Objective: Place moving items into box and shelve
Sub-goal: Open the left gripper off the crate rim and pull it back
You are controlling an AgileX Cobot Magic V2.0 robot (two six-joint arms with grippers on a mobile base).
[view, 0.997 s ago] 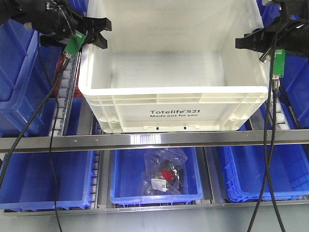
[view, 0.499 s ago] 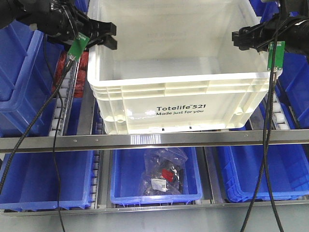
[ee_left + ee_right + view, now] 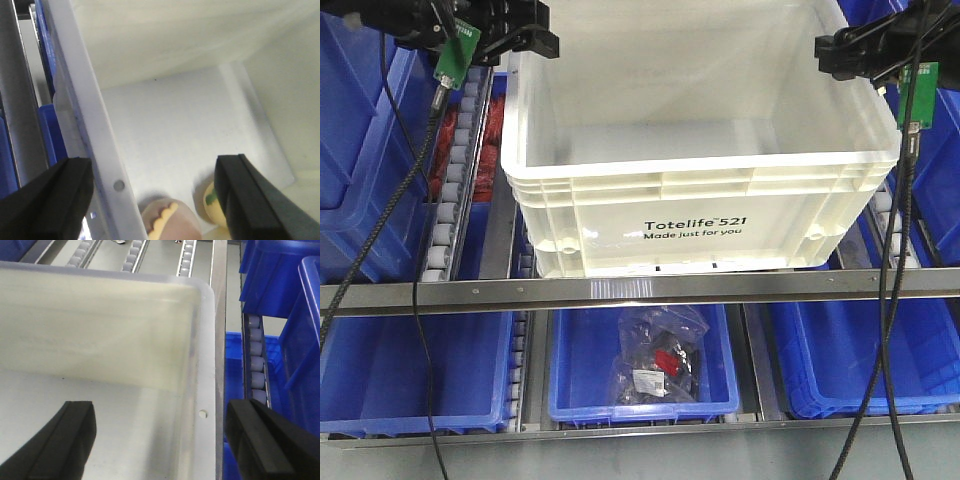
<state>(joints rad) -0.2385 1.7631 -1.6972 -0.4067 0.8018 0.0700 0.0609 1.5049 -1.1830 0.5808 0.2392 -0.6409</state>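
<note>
Left claw [image 3: 150, 200] hangs spread wide across the box's side rim; right claw [image 3: 160, 440] straddles the opposite rim, equally spread. The box [image 3: 700, 215] fills the upper middle on the shelf rollers: stiff, light, best gripped by its ribbed rim. Soft toys [image 3: 162, 222] lie inside.

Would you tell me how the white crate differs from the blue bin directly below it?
The white crate is larger and carries black print; the blue bin is smaller and unprinted. The crate sits on the upper roller level, the bin on the level beneath. The bin holds bagged parts. Both are open-topped plastic.
</note>
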